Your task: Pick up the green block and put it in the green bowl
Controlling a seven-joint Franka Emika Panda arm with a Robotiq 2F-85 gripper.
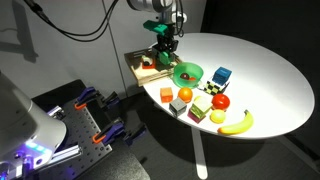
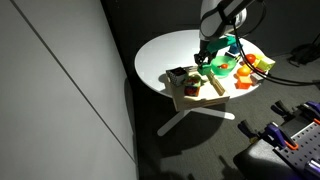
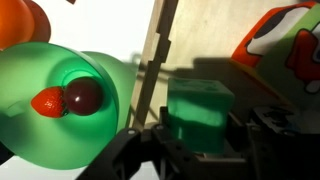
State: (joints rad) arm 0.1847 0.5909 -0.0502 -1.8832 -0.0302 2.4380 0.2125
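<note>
Wrist view: gripper clamped on the green block, near the green bowl

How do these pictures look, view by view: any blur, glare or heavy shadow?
Wrist view: soft focus up close, the green block and the pincer blurred, dark shadow on the right. In both exterior views: the white table glares under strong light, surroundings fall dark, objects small and indistinct.

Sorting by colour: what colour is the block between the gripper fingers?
Green; the block shows best in wrist view.
</note>
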